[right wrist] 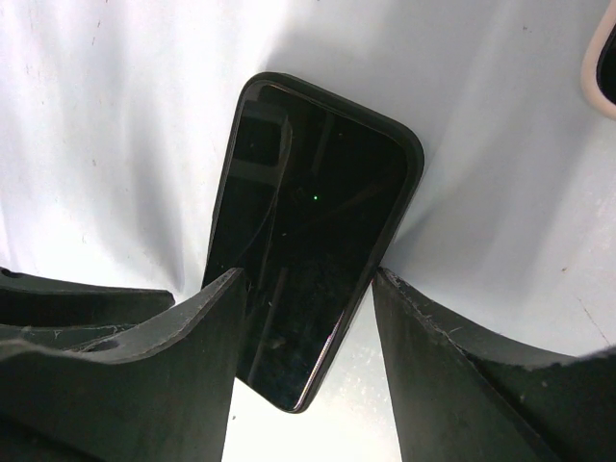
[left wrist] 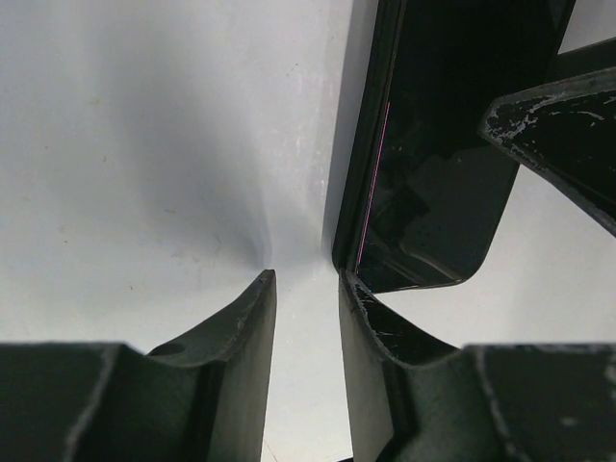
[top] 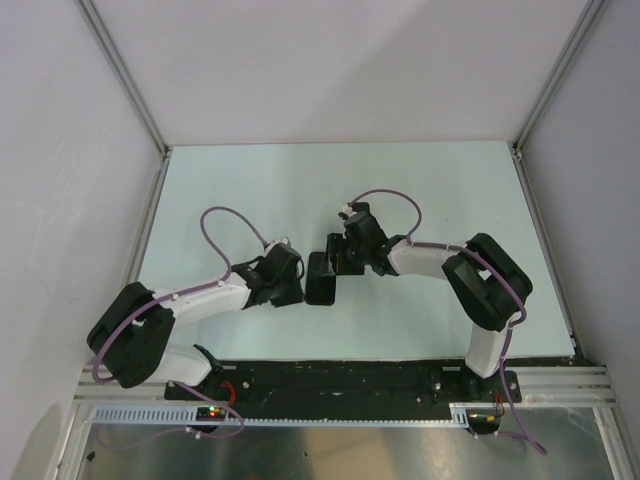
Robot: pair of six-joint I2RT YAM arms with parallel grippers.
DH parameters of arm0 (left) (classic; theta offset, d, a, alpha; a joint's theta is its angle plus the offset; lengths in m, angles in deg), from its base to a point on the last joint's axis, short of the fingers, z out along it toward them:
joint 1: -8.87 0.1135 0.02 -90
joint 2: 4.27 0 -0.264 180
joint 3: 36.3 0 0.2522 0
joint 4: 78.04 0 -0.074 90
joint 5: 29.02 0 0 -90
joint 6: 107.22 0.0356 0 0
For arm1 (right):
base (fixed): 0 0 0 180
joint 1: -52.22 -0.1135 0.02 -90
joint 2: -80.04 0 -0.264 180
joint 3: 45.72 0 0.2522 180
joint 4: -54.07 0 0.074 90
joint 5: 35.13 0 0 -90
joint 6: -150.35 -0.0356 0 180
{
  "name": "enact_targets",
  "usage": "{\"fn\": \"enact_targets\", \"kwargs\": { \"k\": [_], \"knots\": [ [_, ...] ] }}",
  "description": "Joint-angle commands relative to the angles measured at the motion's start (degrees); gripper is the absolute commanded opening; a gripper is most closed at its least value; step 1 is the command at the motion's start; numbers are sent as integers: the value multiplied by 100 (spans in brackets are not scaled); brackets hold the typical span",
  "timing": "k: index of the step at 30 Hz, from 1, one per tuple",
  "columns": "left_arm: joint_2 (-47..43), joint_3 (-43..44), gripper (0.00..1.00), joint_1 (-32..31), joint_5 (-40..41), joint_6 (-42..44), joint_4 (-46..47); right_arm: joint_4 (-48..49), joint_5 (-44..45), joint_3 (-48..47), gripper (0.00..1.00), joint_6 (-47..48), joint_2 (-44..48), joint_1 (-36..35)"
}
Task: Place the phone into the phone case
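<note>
While the phone (right wrist: 308,231) is sitting glass-up at the middle of the worktop (top: 430,190), its long axis is running away from the right hand (right wrist: 306,276) and straight out between that hand's fingers (right wrist: 192,346). That hand is the farther one, and it is bracketing the phone across its width, one finger against each long side, so it appears to be pinching the phone at mid spread. Whether the phone is resting flat or being lifted at one end, the pictures are not showing. The left hand (left wrist: 307,276) is standing just to the other side, with its two fingers drawn near each other, a narrow gap between them and only bare worktop in that gap. The phone's long edge and near corner are lying outside the gap, right beside the tip of the finger nearer to it — touching or a hair apart, I cannot tell. A matt dark rim (left wrist: 369,144) is running round the glass; I am judging it to be the phone case, though whether the phone is fully seated in it is unclear. By my reckoning, the coming move is turning on that sideways offset — the left hand needs to shift towards the phone's edge before it can press or grip anything.
</note>
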Motion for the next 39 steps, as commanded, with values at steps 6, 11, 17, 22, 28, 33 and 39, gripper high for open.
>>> {"fn": "enact_targets", "kwargs": {
  "k": [6,11,17,22,28,33,39],
  "knots": [
    [14,177,36,34,-109,-15,296,-450,49,45,60,119,-320,-161],
    [-179,198,36,-2,-32,-5,284,-480,85,53,60,135,-318,-178],
    [-203,267,35,-39,32,22,228,-502,110,50,60,142,-325,-179],
    [-212,294,34,-94,57,28,191,-515,128,45,60,159,-327,-182],
    [-101,392,33,-118,229,92,7,-505,120,46,60,159,-339,-193],
    [109,448,31,-206,363,148,-89,-522,129,49,60,163,-332,-195],
    [295,392,28,-298,477,156,-203,-549,134,49,60,182,-335,-200]
  ]
}}
